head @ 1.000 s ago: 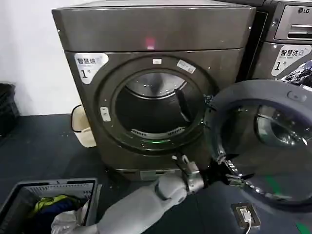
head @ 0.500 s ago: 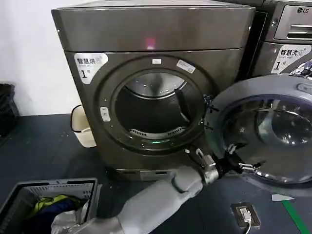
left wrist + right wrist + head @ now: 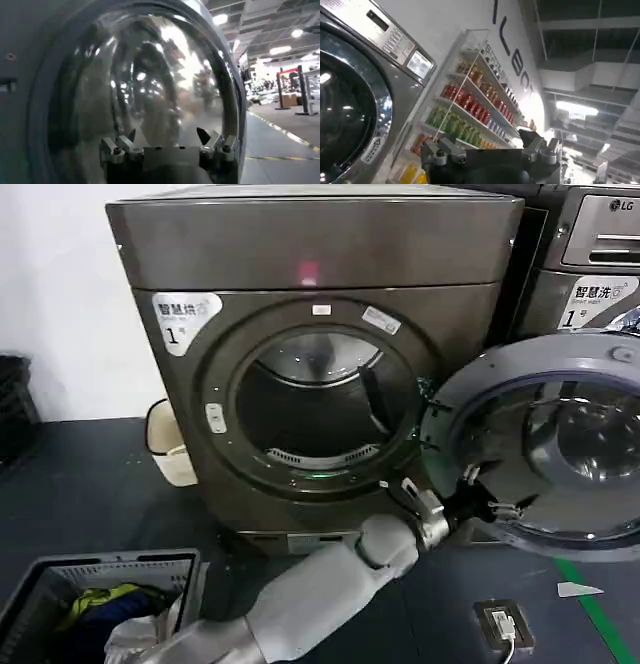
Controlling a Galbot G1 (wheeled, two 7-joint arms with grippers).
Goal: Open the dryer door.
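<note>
Dryer [image 3: 300, 274] standing centre in the head view, dark bronze-grey, red light on its top panel, white "1" sticker upper left of the round opening. Door [image 3: 545, 444] swung wide to the right, hinged at the opening's right side, grey inner face and glass toward the camera, drum [image 3: 315, 399] exposed. Left gripper [image 3: 485, 502] reaching across low from the left, at the door's lower inner rim, fingers [image 3: 470, 476] spread apart, not clamped on anything; contact with the rim cannot be told. Left wrist view: door glass [image 3: 150, 80] close ahead, fingers [image 3: 210, 137] parted. Right gripper [image 3: 490, 150] pointing at a lighter grey machine [image 3: 365, 90] and shelves of bottles [image 3: 465, 107], fingers open. Basket [image 3: 90, 599] with clothes on the floor lower left.
</note>
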